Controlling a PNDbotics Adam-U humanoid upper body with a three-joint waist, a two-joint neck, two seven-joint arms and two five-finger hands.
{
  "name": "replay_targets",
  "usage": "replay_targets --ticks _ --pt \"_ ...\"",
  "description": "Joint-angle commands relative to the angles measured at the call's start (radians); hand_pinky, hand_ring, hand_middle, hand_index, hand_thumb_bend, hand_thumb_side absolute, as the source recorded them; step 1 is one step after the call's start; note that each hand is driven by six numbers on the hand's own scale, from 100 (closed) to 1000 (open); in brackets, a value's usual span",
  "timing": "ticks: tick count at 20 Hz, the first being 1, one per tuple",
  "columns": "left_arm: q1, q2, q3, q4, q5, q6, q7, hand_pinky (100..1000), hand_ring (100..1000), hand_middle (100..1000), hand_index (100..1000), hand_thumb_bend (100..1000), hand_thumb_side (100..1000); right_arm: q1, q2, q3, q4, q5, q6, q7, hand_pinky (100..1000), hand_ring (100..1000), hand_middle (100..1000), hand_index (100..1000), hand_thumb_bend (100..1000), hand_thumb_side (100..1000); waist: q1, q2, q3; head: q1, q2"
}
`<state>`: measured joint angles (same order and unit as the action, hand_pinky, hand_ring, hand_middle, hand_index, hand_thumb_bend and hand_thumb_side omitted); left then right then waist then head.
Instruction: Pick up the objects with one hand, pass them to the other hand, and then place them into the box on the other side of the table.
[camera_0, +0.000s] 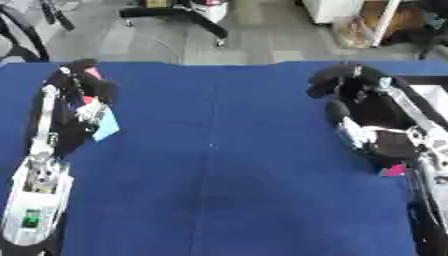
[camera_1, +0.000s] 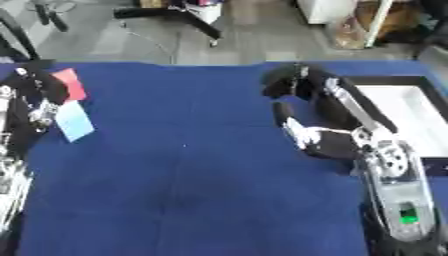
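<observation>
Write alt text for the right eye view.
Two black robot arms are raised over a blue table: the right hand beside a white box at right, the left hand at left by a red card and a light blue card.

Blue table: red card, light-blue card, white box.

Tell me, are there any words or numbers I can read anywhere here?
None can be read.
Light blue card: plain, no writing shows.
Red card: plain, no writing shows.
Green patch on the right forearm: too blurred to tell if it holds any text.
White box: no label shows.
</observation>
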<state>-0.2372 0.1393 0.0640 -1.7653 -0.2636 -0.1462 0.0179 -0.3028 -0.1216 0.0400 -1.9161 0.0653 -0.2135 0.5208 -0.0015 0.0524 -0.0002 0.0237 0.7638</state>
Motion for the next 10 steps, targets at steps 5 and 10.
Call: replay_targets --ticks 5,10 --pt "-0.06 0.249 0.025 -0.013 -0.154 -0.006 -0.08 608 547 555 809 610 620 -0.003 -0.012 0.009 -0.001 0.026 -0.047 0.102 768 781 816 890 172 402 0.023 -0.008 -0.005 -0.003 0.006" --pt "-0.127 0.526 -0.018 0.065 -0.291 -0.035 -0.207 701 630 647 845 514 631 0.001 -0.017 0.008 0.012 0.034 -0.051 0.116 766 777 812 889 161 400 0.038 -0.015 -0.014 -0.008 0.006"
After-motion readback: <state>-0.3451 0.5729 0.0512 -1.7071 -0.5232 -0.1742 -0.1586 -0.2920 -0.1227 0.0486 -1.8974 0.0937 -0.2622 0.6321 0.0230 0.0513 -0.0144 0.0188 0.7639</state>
